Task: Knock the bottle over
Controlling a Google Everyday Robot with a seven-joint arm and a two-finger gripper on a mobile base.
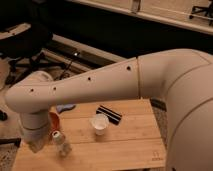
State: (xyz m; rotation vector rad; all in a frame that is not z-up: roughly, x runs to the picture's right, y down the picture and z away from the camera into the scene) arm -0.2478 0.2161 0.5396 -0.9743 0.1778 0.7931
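The bottle is small, clear plastic with a white cap, and stands upright near the front left of the wooden table. My gripper is at the end of the big white arm, high above the table's left edge. It is left of the bottle and still some way from it. The arm's wrist covers most of the gripper. A white paper cup stands upright in the middle of the table, to the right of the bottle.
A flat black object lies behind the cup. An orange object shows partly behind my wrist, and a blue object lies at the table's back left. An office chair stands on the floor beyond.
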